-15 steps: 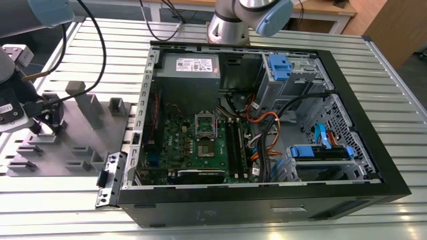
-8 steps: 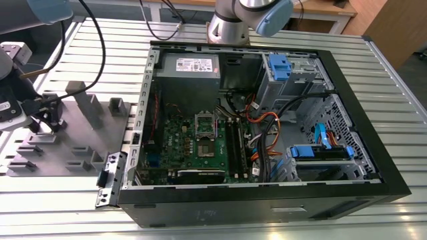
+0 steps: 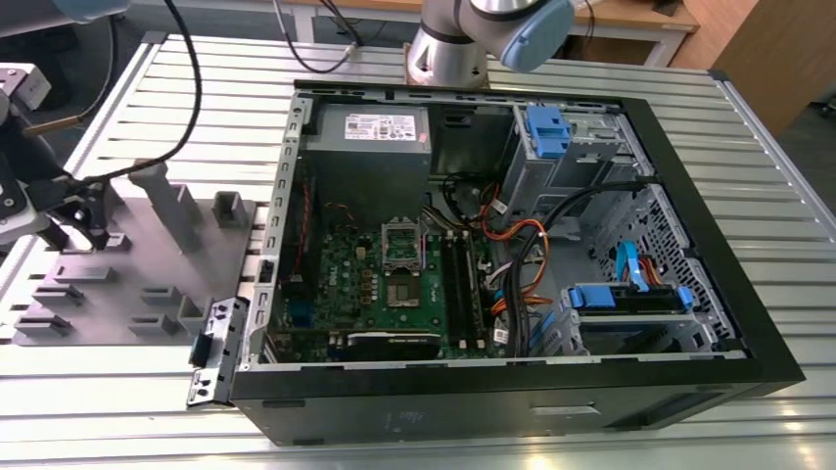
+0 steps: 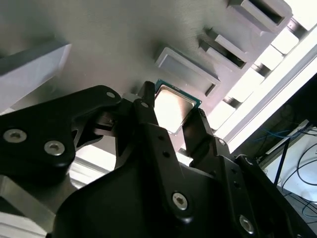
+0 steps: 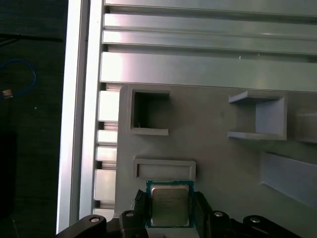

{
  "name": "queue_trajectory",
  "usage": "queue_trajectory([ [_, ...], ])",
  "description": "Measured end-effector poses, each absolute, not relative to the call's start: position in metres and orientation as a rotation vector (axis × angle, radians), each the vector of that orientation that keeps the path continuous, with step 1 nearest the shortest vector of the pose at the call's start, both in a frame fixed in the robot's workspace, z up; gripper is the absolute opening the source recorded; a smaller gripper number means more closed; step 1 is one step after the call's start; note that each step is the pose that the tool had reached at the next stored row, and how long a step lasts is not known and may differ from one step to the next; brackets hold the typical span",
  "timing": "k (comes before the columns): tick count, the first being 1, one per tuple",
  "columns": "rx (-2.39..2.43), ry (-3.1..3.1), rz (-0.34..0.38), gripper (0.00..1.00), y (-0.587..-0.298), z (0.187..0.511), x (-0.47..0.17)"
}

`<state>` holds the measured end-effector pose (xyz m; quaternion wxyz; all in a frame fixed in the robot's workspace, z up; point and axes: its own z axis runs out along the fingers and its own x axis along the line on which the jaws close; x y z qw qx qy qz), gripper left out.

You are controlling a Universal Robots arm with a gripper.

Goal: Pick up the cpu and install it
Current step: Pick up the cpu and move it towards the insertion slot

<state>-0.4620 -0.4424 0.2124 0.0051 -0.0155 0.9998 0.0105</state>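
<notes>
— Where does the cpu (image 4: pixel 173 101) lie?
— In the gripper, just above the grey fixture plate (image 3: pixel 157 264) beside the computer case (image 3: pixel 523 392) (at the exterior view's left).
— And the gripper (image 4: pixel 170 110)?
— It is narrowed onto the chip, with its fingers (image 4: pixel 198 130) against opposite edges.

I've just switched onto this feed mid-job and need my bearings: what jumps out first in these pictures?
The open computer case dominates the exterior view, its green motherboard bare, on a slatted metal table. At that view's left, over a grey fixture plate, the gripper is right at the cpu, whose silvery top stands out in both wrist views.
</notes>
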Motion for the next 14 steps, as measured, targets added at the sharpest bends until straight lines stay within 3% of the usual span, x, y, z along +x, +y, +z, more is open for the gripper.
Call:
queue_trajectory([
  [14, -0.046, 3.131, 0.033, 0.47, -0.442, 0.266, -0.461],
])
